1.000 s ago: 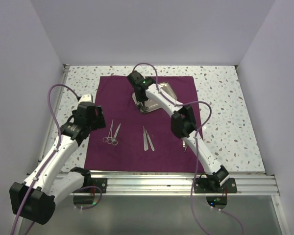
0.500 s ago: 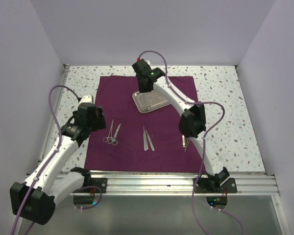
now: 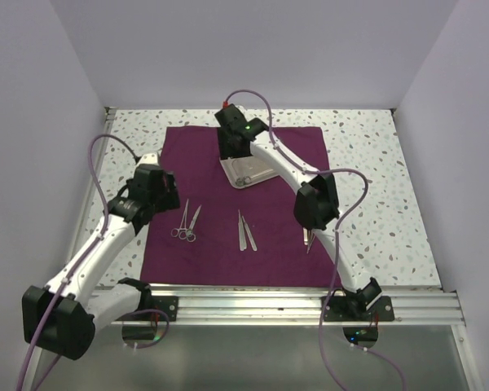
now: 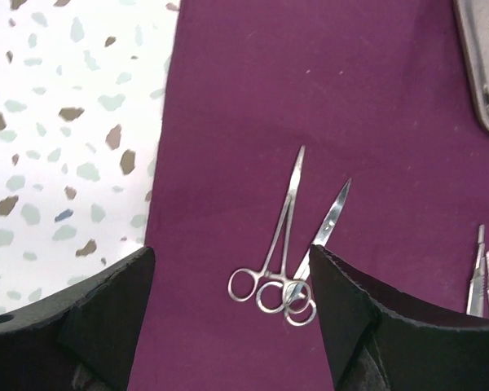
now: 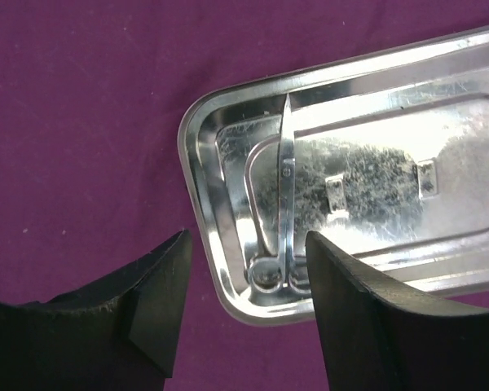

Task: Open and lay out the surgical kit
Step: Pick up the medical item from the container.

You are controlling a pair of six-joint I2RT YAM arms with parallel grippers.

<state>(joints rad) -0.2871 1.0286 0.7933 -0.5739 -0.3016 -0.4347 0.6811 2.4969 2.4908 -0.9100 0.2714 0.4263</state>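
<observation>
While my right fingers [image 5: 367, 326] hang apart over the small shiny steel tray [image 5: 440, 122] on the dark purple cloth wrap [image 5: 81, 122], one thin steel ring-handled instrument [image 5: 286, 195] lies inside it, directly between them, rings nearest, long axis pointing straight away. My right arm is nearer; my left fingers [image 4: 106, 309], also apart, hover over forceps [image 4: 284, 212] and scissors [image 4: 330, 216].

Maroon cloth wrap [image 3: 220, 252] lies spread flat, with the steel tray [image 5: 189, 147] at its far centre holding one ring-handled instrument [image 5: 284, 204], and forceps [image 4: 284, 220], scissors [image 4: 332, 216] and tweezers [image 3: 244, 231] lying nearer.
</observation>
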